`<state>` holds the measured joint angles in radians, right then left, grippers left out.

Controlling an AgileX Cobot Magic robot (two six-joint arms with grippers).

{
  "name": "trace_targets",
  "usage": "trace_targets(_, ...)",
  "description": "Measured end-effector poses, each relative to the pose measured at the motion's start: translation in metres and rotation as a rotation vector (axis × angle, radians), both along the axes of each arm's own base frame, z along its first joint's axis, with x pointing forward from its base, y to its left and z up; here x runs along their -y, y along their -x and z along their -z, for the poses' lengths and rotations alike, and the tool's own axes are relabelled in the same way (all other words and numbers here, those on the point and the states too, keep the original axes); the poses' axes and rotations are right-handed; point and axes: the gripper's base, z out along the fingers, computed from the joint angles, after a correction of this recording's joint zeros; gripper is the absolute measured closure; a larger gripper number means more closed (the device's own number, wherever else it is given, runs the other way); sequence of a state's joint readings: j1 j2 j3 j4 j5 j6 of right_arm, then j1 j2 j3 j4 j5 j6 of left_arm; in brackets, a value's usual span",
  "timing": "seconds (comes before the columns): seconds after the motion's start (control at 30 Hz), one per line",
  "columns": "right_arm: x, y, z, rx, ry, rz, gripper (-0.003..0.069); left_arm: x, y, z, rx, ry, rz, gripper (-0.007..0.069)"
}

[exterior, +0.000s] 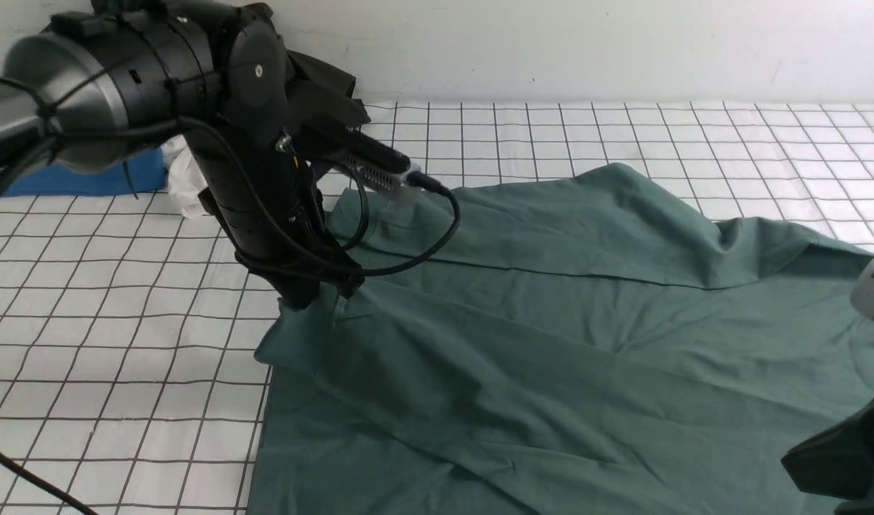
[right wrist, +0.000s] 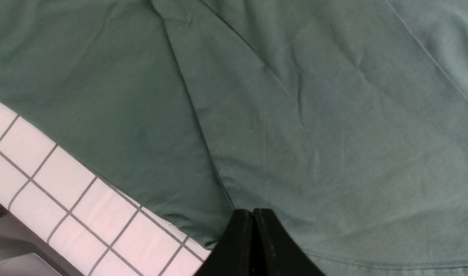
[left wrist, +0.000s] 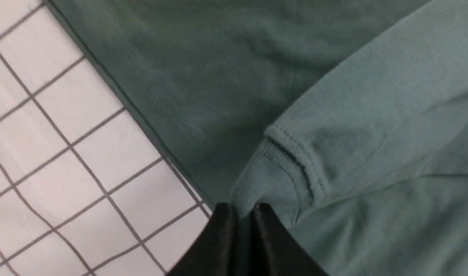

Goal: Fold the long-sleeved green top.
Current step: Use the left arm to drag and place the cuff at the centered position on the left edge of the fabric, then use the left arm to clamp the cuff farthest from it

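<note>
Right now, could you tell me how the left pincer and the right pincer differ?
The left pincer pinches the ribbed cuff of the sage-green long-sleeved cotton top; the right pincer grips nothing. The left's jaws stand slightly apart; the right's meet. Both are black, above the top.

The green long-sleeved top (exterior: 551, 343) is matt knit cloth; fingers (left wrist: 222, 245) perhaps glossy plastic.

Even diffuse light, soft shadows, slight blur

Long-sleeved top (exterior: 551, 343) is showing plain sage green, tbl cover (exterior: 122, 343) is showing white w/ thin black grid, cloth (exterior: 86, 179) behind is showing bright blue, left arm (exterior: 251, 200) black.
</note>
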<state>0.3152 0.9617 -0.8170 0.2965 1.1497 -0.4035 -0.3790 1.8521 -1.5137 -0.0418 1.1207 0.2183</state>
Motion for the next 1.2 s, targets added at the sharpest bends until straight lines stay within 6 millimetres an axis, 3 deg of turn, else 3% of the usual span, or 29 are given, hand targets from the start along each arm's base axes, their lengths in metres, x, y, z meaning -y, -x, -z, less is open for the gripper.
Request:
trace_targets(0.1,0.0,0.0,0.0,0.0,0.001,0.0,0.0673,-0.001,-0.007,0.014,-0.015,-0.004,-0.02,0.0554)
trace_targets(0.17,0.001,0.0,0.0,0.006,0.017,-0.001,0.0673,-0.002,-0.015,0.02,0.011,0.017,-0.082,0.047)
trace_targets(0.23,0.002,0.0,0.0,0.009,0.026,-0.002,0.0673,-0.004,-0.019,0.02,0.033,0.034,-0.127,0.041)
trace_targets(0.27,0.004,-0.001,0.001,0.014,0.045,-0.003,0.0673,-0.007,-0.025,0.016,0.071,0.059,-0.178,0.0337)
trace_targets(0.3,0.004,-0.001,0.001,0.014,0.045,-0.003,0.0673,-0.008,-0.025,0.016,0.073,0.062,-0.184,0.0328)
trace_targets(0.4,0.007,-0.002,0.001,0.018,0.077,0.019,0.0673,-0.018,-0.045,0.006,0.13,0.1,-0.261,0.017)
trace_targets(0.53,0.012,-0.006,0.001,0.054,0.112,0.089,0.0673,-0.027,-0.075,0.003,0.185,0.123,-0.303,0.0075)
trace_targets(0.77,0.017,-0.023,-0.001,0.154,0.14,0.197,0.0673,-0.024,-0.122,0.025,0.242,0.147,-0.323,0.0062)
trace_targets(0.87,0.015,-0.036,0.002,0.156,0.161,0.216,0.0673,-0.018,-0.143,0.048,0.242,0.172,-0.333,0.0062)
trace_targets(1.1,0.01,-0.054,0.021,0.074,0.198,0.211,0.0673,-0.009,-0.163,0.098,0.201,0.206,-0.357,0.0062)
trace_targets(1.2,0.008,-0.058,0.027,0.05,0.209,0.208,0.0673,-0.008,-0.166,0.098,0.221,0.221,-0.361,0.0069)
